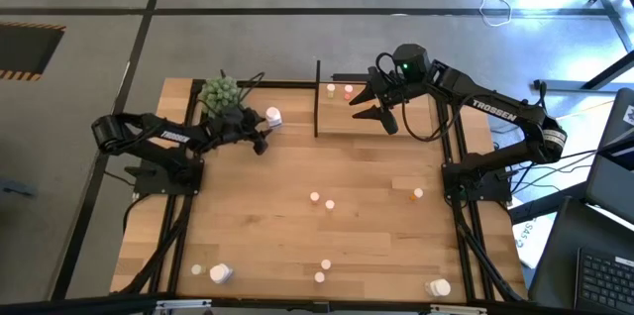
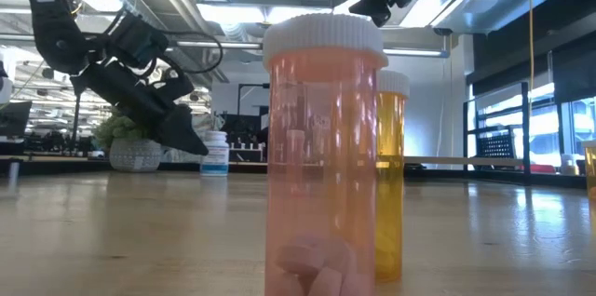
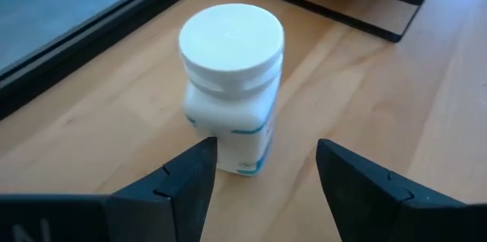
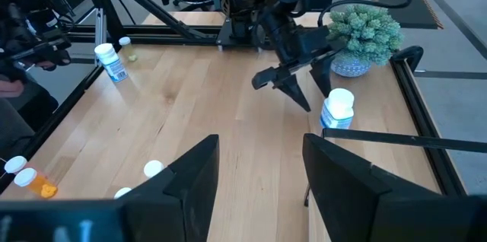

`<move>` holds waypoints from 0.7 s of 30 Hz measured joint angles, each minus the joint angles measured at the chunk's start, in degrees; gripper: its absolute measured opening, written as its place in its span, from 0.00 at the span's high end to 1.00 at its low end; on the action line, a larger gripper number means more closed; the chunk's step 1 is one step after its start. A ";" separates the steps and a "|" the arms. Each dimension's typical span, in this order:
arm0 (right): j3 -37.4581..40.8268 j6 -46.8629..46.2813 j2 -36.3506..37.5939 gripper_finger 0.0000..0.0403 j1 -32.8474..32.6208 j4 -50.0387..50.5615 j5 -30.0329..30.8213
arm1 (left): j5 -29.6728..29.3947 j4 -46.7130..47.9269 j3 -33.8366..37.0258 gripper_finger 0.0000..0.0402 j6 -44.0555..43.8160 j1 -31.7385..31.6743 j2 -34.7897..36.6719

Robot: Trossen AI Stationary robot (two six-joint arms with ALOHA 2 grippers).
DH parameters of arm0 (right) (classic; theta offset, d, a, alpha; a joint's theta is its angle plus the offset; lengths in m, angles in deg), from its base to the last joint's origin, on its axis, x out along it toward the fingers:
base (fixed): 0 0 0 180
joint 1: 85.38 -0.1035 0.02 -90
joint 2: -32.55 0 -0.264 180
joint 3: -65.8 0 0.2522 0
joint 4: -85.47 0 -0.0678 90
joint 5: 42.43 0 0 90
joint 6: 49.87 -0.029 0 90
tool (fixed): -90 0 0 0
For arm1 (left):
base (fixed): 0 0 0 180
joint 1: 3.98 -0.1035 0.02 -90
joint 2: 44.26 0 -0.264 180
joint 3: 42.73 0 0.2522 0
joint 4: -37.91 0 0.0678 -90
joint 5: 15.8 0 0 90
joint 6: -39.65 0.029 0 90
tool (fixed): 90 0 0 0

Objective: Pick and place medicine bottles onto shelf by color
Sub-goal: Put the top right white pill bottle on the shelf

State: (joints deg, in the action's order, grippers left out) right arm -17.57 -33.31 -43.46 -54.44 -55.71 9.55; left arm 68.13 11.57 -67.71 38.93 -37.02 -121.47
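bottle: squat white plastic medicine bottle (image 3: 230, 90), smooth round cap, blue-printed label, upright on the wood tabletop (image 1: 297, 226) just left of the shelf (image 1: 396, 122)
left gripper (image 3: 262, 154): dark wedge fingers apart, just short of the bottle, not touching
right gripper (image 1: 371, 102): spread wide above the shelf, holding nothing
foreground: translucent pink vial (image 2: 324, 156), white ribbed cap, tablets inside; amber vial (image 2: 389, 175) behind

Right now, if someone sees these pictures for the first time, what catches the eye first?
Probably the left end effector, open and low near the table's far edge, with a white bottle standing just ahead of its fingers. Next to it is the green spiky plant. The right end effector, also open, hangs over the small shelf, while small bottles lie scattered across the table.
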 joint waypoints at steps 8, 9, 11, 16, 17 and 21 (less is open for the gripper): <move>0.00 0.02 0.00 0.52 0.00 0.00 0.01 | -5.83 0.08 0.00 0.45 -0.29 1.57 0.09; 0.00 0.00 0.00 0.52 0.00 0.00 0.00 | -6.64 0.33 0.00 0.45 -0.42 1.39 0.11; 0.00 0.02 0.00 0.52 0.00 0.00 0.00 | -6.60 0.66 0.00 0.45 -0.65 0.69 0.11; -0.01 0.02 0.00 0.52 0.00 0.00 0.00 | -4.91 0.41 0.00 0.45 -0.03 -0.46 -0.02; 0.00 0.02 0.00 0.52 0.00 0.00 0.01 | -4.84 0.40 0.00 0.45 -0.09 -0.66 -0.02; 0.00 0.02 0.00 0.52 0.00 0.00 0.00 | -2.07 0.30 0.00 0.45 0.13 -1.19 -0.02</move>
State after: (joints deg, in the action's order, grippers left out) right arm -17.57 -33.29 -43.46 -54.44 -55.71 9.55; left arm 66.07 11.86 -67.71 39.06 -38.21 -121.49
